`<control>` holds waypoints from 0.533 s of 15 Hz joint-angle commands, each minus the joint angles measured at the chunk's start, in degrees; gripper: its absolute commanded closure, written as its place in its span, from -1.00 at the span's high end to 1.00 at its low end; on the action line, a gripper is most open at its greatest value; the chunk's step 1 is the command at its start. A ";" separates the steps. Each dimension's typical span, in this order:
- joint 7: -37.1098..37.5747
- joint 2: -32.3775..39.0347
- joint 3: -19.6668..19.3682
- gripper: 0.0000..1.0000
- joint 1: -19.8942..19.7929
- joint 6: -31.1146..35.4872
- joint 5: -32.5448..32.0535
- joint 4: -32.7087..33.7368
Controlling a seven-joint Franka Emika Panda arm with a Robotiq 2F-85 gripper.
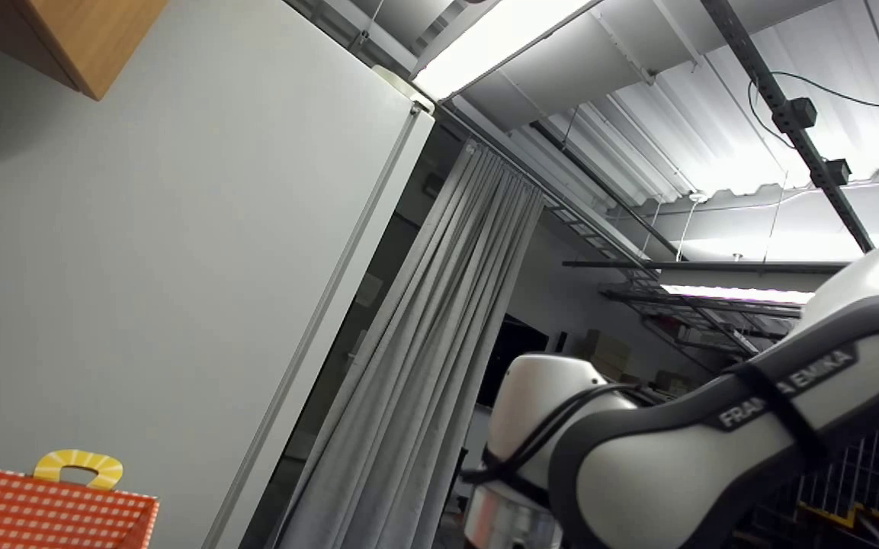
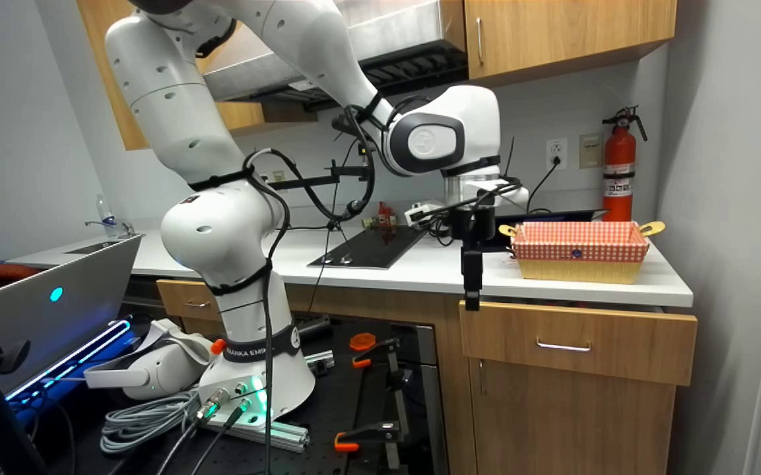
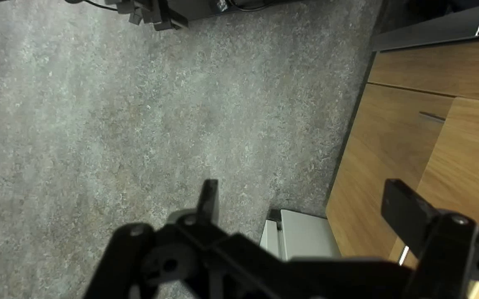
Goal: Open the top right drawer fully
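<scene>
The top right drawer has a wooden front with a silver handle. It stands a little out from under the counter, with a dark gap along its top edge. My gripper points down beside the drawer's upper left corner, in front of the counter edge, left of the handle. In the wrist view its fingers are wide apart with nothing between them. The drawer front shows there on the right, partly behind a finger, with a bright piece of handle. An exterior view shows only the arm; the gripper is out of frame.
A red-checked basket stands on the white counter above the drawer. It also shows in an exterior view. A cabinet door is below the drawer. A grey wall is close on the right. A fire extinguisher stands behind.
</scene>
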 commanded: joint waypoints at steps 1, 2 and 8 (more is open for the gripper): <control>0.15 9.70 -1.55 1.00 0.22 3.70 2.11 5.60; 0.78 4.90 -1.01 1.00 0.71 2.49 0.29 2.02; 0.75 6.43 -1.37 1.00 0.89 2.73 0.32 2.80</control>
